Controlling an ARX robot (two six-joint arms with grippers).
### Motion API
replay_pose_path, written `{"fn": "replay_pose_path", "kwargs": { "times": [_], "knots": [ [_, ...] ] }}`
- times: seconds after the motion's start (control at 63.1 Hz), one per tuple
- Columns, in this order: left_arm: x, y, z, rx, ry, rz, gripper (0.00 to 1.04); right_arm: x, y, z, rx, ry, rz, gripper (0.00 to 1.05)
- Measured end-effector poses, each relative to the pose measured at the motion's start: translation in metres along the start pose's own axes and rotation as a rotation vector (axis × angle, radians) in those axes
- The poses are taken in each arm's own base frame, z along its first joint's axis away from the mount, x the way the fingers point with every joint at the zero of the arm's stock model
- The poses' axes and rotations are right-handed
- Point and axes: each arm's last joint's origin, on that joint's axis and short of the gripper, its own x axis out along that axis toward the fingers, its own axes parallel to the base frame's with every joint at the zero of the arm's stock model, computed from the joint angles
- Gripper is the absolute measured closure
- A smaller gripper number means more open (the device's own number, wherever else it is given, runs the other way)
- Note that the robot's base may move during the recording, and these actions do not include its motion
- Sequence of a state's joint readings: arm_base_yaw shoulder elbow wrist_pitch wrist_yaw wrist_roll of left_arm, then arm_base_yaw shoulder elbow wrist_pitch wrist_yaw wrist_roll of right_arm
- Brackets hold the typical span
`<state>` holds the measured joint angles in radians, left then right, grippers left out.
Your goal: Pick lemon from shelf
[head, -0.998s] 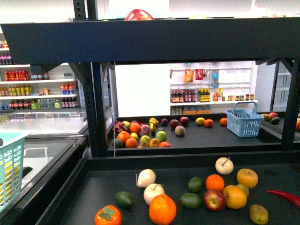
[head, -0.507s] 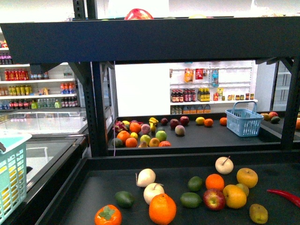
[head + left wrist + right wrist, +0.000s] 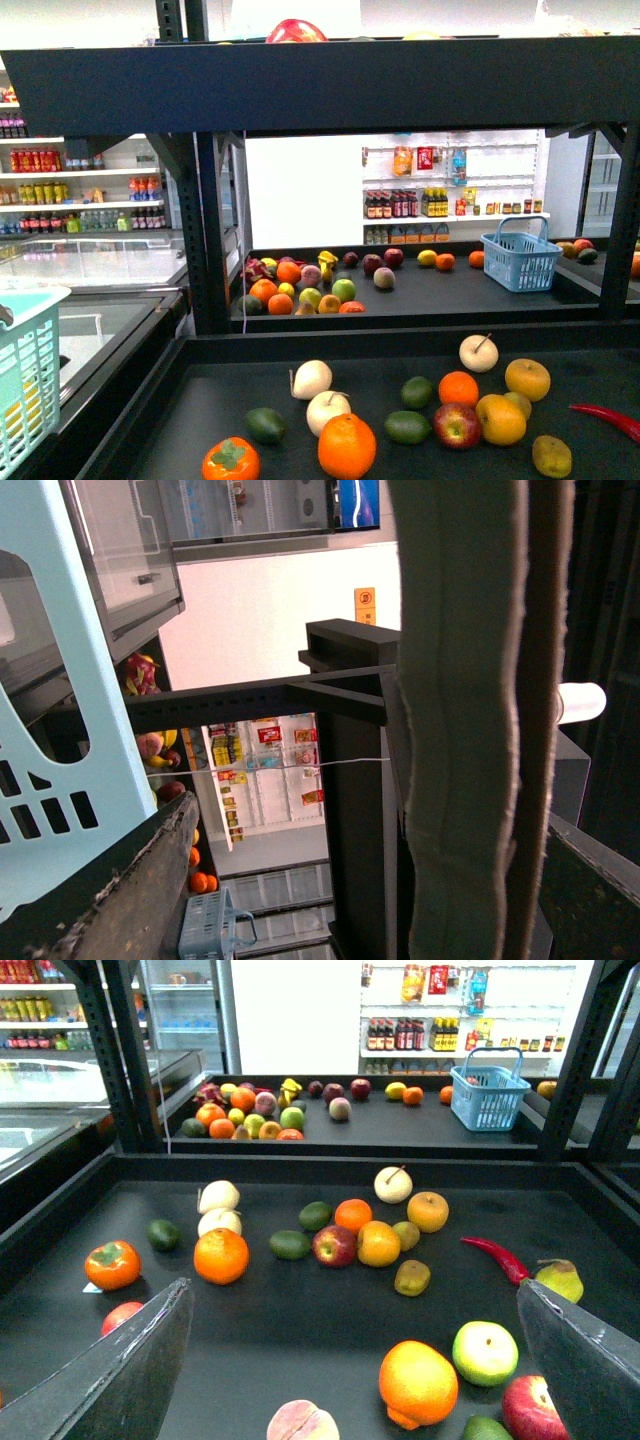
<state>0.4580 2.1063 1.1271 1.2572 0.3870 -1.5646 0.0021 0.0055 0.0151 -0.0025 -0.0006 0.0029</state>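
The right claw (image 3: 352, 1288) hung with its fingers (image 3: 140, 1370) spread wide apart, gripping nothing. The small bright yellow oval lemon (image 3: 427, 258) lay far beyond it, on a rear tray of the black metal-framed shelf (image 3: 320, 90) and touching an orange fruit (image 3: 445, 262); it was too small to make out clearly. The left claw (image 3: 365, 830) also stood apart. A blurred pale strip (image 3: 460, 730) before it hid much of that view. Beside it, the light blue plastic basket (image 3: 60, 730) was cut off.

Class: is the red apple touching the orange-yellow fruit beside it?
Touching. In the right wrist view, the red apple presses against the orange-yellow fruit with no tray between.
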Motion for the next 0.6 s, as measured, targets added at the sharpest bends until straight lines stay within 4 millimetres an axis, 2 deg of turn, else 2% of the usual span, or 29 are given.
{"fn": "replay_pose_path", "kwargs": {
  "times": [0.143,0.396,0.507,0.602],
  "knots": [
    [-0.007,-0.007,0.000,-0.008,0.001,0.060,0.08,0.000,0.000,0.000,0.000,0.000,0.000,0.07],
    [-0.033,-0.060,0.005,0.104,0.029,0.247,0.08,0.000,0.000,0.000,0.000,0.000,0.000,0.07],
    [-0.052,-0.085,-0.003,0.242,0.029,0.383,0.08,0.000,0.000,0.000,0.000,0.000,0.000,0.07],
    [-0.079,-0.114,-0.021,0.462,0.084,0.495,0.08,0.000,0.000,0.000,0.000,0.000,0.000,0.07]
  ]
}}
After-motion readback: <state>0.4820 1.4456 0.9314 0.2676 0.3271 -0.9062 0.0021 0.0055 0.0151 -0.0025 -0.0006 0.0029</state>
